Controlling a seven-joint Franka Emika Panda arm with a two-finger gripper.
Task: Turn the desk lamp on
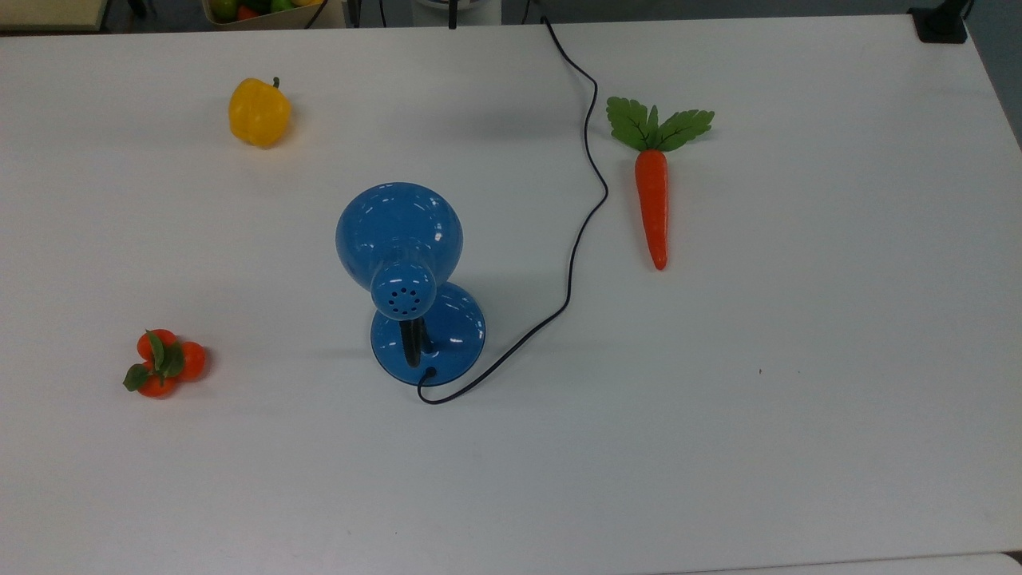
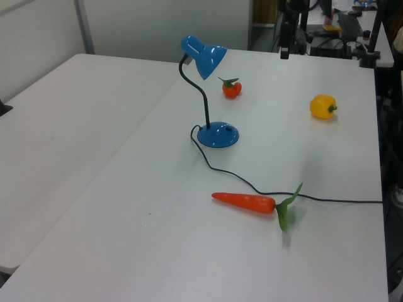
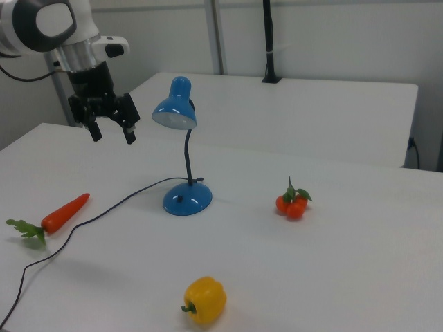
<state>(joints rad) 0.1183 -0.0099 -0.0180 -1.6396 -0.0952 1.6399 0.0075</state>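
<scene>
Four things lie on the white table (image 1: 798,399) in the top view: the desk lamp (image 1: 411,279) near the middle, a yellow pepper (image 1: 259,112) towards the top view's upper left, a cluster of small tomatoes (image 1: 164,363) at the top view's left, and a toy carrot (image 1: 653,200) to the top view's right; the lamp's thin black cord (image 1: 587,200) snakes from its base to the far edge.

From the left view the lamp (image 2: 211,94) stands upright on its round base, shade tilted on a bendy black neck; the carrot (image 2: 249,202) lies nearer the camera, close beside the cord.

In the right view the gripper (image 3: 111,128) hangs in the air, fingers spread and empty, just to the right view's left of the shade and apart from it; a dark spot on the base (image 3: 187,198) may be the switch. I judge the lamp light, glossy and slippery, its neck yielding; better to press down on the base than to grasp the shade.
</scene>
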